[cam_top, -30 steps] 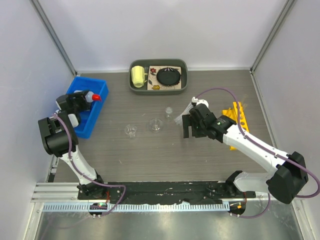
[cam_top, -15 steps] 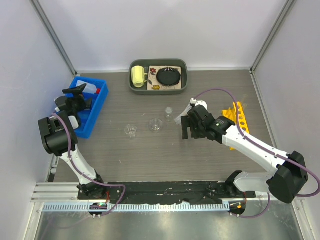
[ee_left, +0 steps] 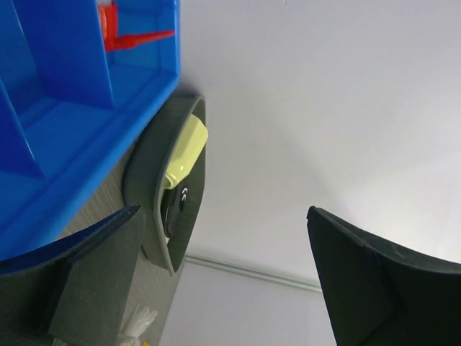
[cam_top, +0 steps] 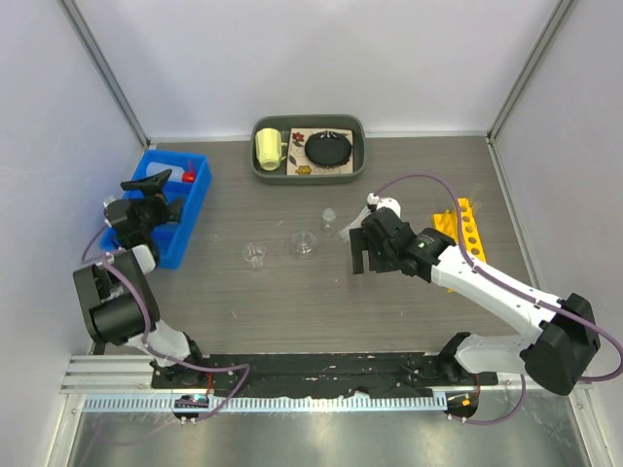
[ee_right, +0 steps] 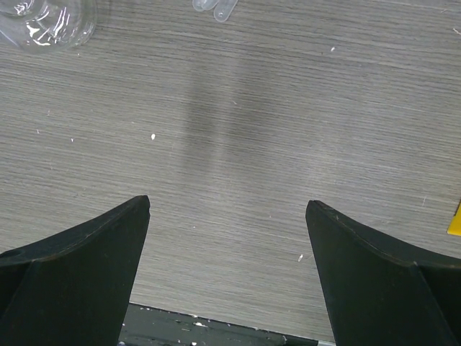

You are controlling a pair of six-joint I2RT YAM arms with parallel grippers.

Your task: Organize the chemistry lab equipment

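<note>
Looking down from the top camera, we've got the left tool (ee_left: 223, 210) hanging over the blue bin (cam_top: 185, 229) at the left edge of the surface (cam_top: 292, 311), jaws spread wide with nothing between them. The white squeeze bottle (cam_top: 189, 177) sits inside that bin toward its far end, red cap showing just beside the tool. The right tool (ee_right: 227, 205) is wide open and empty too, hovering over bare wood grain near the middle. To its left we see a clear beaker (cam_top: 304, 243), a second beaker (cam_top: 255, 255) further left, and a little flask (cam_top: 329, 219) a bit behind them, all apart from each other. Some thin clear tubes (ee_right: 216, 7) lie just past the right tool's fingers. The yellow tube rack (cam_top: 465, 230) lies off to the right, beyond that arm. At the back, a gray tray (cam_top: 310, 178) holds a yellow mug (cam_top: 269, 148) and a round black disc (cam_top: 328, 148).
</note>
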